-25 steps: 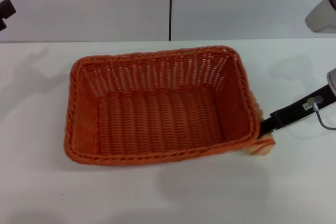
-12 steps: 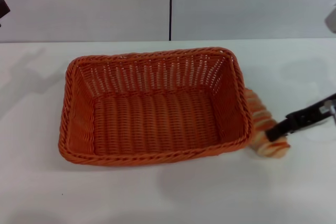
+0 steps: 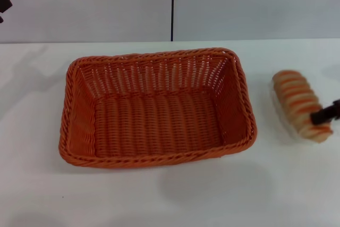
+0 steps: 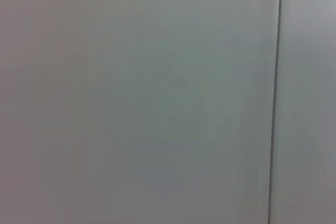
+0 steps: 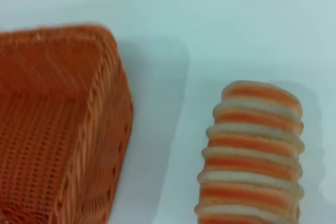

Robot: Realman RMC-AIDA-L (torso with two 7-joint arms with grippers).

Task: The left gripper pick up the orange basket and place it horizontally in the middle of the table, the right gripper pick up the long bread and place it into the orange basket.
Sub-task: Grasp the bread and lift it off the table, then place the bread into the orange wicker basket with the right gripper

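The basket (image 3: 156, 110) lies lengthwise at the middle of the bench (image 3: 159, 195), empty, so the bread step is in hand. The bread (image 3: 300, 105) is at its three o'clock, apart from it, apparently lifted, pinched by the right hand (image 3: 325, 114). Next it must travel toward nine o'clock, over the rim. The left hand (image 3: 4, 5) sits parked at ten o'clock; it is open.

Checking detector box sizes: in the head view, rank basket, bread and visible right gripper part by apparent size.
1. Rectangular orange woven basket, largest by far.
2. Oblong cream bread roll with orange-brown stripes.
3. Slim black right gripper tip at the picture's edge, smallest; most of it is out of view.
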